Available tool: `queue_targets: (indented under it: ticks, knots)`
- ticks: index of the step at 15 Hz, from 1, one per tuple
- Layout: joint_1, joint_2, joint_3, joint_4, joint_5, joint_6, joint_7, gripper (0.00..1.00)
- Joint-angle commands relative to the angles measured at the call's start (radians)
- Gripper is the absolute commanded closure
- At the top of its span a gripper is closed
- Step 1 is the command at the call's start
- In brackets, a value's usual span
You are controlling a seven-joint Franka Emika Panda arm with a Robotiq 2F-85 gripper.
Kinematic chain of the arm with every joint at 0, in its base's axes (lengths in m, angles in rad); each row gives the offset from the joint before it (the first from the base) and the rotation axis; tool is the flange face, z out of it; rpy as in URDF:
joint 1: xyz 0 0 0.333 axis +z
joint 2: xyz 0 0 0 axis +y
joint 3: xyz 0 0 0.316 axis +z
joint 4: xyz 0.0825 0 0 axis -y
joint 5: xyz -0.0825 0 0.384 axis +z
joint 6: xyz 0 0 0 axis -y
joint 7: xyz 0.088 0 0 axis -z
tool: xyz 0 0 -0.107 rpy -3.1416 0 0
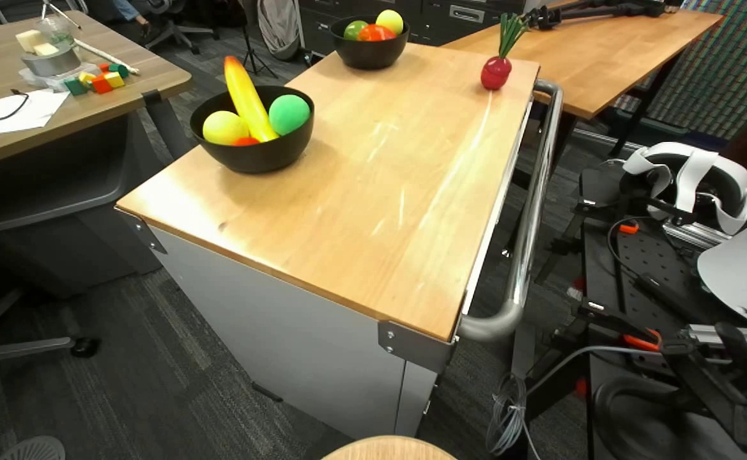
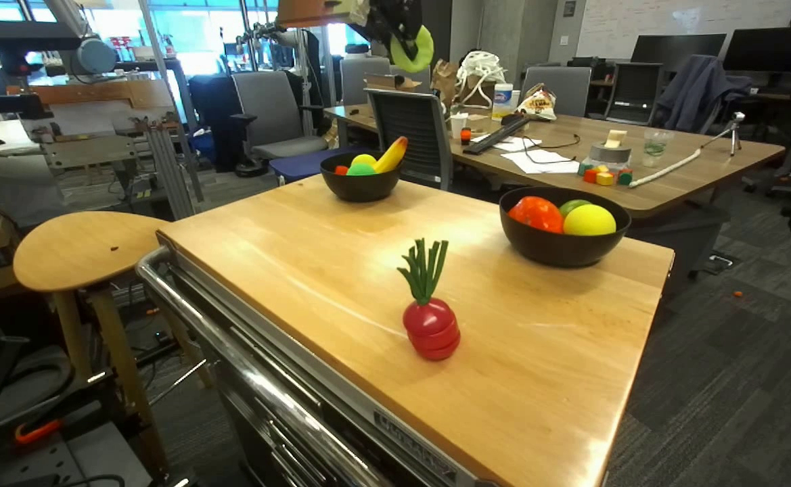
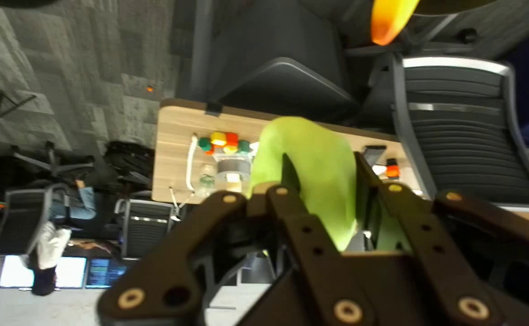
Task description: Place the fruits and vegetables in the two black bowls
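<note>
I'm gripping the lime-green fruit (image 3: 321, 167), jaws part-closed around it; the radish (image 2: 430, 328) is standing on the counter (image 2: 517, 379), and both bowls (image 2: 561, 250) are carrying produce (image 2: 588, 220)!

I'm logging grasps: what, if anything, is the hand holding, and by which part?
The hand holds a light green piece by its body, rounded end jutting out; exact contact spots unclear.

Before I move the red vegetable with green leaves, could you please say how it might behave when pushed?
The red vegetable may roll or tip, given its rounded body; its glossy skin could prove slippery; and the grooves around it suggest it might come apart.
</note>
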Motion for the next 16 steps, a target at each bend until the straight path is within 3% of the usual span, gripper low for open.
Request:
queue_targets:
  ticks: [1, 3, 5, 6, 9, 12, 16]
  knots:
    - [-0.008, 0.093, -0.015, 0.182, -0.234, -0.190, 0.272, 0.93]
    - [0.028, 0.089, -0.003, 0.206, -0.376, -0.290, 0.424, 0.93]
    - [0.062, 0.087, 0.022, 0.219, -0.443, -0.387, 0.502, 0.93]
    - [-0.076, 0.082, 0.193, 0.222, -0.468, -0.440, 0.525, 0.93]
    - [-0.128, 0.097, 0.327, 0.227, -0.483, -0.577, 0.557, 0.93]
    - [-0.177, 0.118, 0.416, 0.240, -0.462, -0.667, 0.546, 0.93]
    - [-0.211, 0.148, 0.475, 0.240, -0.450, -0.669, 0.495, 0.93]
